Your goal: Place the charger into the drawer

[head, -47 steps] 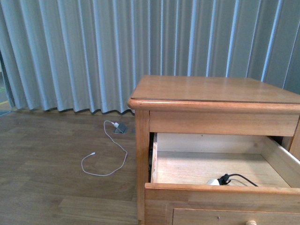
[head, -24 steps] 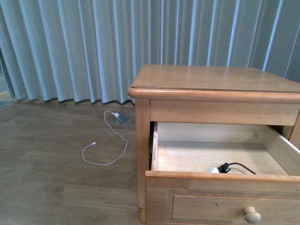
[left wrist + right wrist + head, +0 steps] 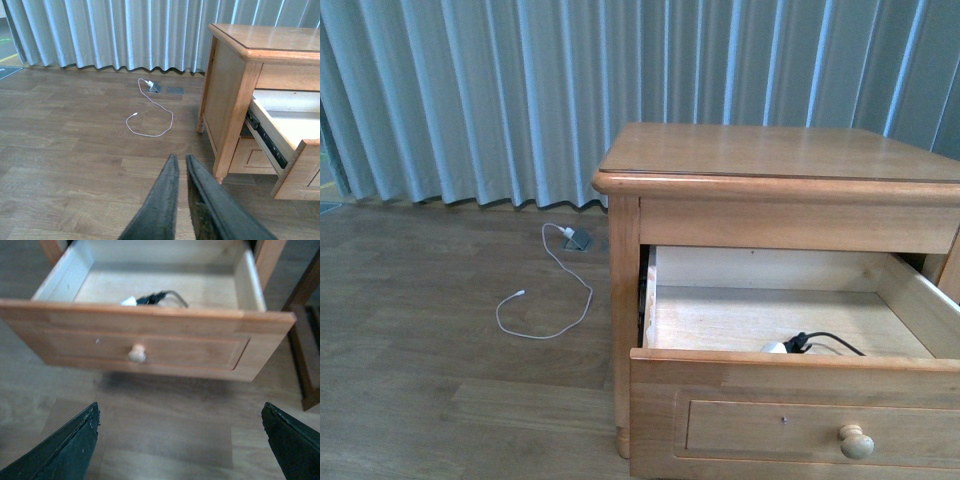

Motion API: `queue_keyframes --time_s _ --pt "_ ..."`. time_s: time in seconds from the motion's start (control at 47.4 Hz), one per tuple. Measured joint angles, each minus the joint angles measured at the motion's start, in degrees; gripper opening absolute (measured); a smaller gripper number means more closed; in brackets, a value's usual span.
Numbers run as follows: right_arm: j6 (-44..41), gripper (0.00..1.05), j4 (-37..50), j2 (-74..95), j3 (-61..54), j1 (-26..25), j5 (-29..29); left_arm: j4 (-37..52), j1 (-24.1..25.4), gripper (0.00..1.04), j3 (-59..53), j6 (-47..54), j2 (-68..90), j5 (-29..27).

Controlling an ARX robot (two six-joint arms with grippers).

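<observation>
The left gripper [image 3: 180,159], a pair of dark tapered fingers, hangs over the brown wood-plank floor [image 3: 420,350] to the left of the cabinet. Its fingertips are drawn almost together with only a sliver of floor showing between them, and they grasp nothing. The right gripper [image 3: 179,410] is spread wide and empty, one dark finger at each side of its wrist view, near the pulled-out drawer and above bare floor.

The light-wood upper drawer with a recessed panel front [image 3: 790,390] stands open towards the robot, and its round pale knob [image 3: 856,441] sits near the centre of the panel. Inside, on the pale unfinished bottom and close behind the front panel, lies the small white rectangular charger [image 3: 775,347]. Its thick black cable [image 3: 825,340] runs off to the right across the drawer bottom. The right wrist view shows the same: the charger [image 3: 129,301] lies just behind the front board, well apart from both fingers.

The drawer belongs to a light-wood nightstand with a flat, glossy top [image 3: 770,155]. In the left wrist view a shorter lower drawer [image 3: 252,157] sits shut beneath the open one.

Further off to the left, a thin white cable [image 3: 588,300] curls on the floor. Its far end meets a small grey floor socket [image 3: 578,240], just in front of the pale blue-grey pleated curtain [image 3: 520,90] that fills the background.
</observation>
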Motion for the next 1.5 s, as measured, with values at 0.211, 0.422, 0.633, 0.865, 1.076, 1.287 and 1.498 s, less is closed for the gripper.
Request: queue_keyframes --time_s 0.211,0.422,0.633,0.865,1.076,1.287,1.498 --pt "0.8 0.96 4.2 18.0 5.8 2.5 -2.3 0.0 0.0 0.45 0.0 0.0 0.0 0.0" --pt "2.9 0.96 17.1 43.1 12.8 4.3 -0.2 0.0 0.0 0.91 0.0 0.0 0.0 0.0" --pt "5.1 0.96 24.0 62.5 22.9 6.6 3.7 0.0 0.0 0.99 0.0 0.0 0.0 0.0" --pt "5.6 0.96 26.7 74.4 35.0 8.4 6.6 0.0 0.0 0.99 0.0 0.0 0.0 0.0" --pt "5.9 0.96 30.2 85.9 48.8 9.4 8.7 0.0 0.0 0.99 0.0 0.0 0.0 0.0" --pt "6.3 0.96 35.8 94.9 59.2 9.4 12.2 0.0 0.0 0.99 0.0 0.0 0.0 0.0" --pt "6.1 0.96 39.5 101.0 65.7 9.4 15.4 0.0 0.0 0.99 0.0 0.0 0.0 0.0"
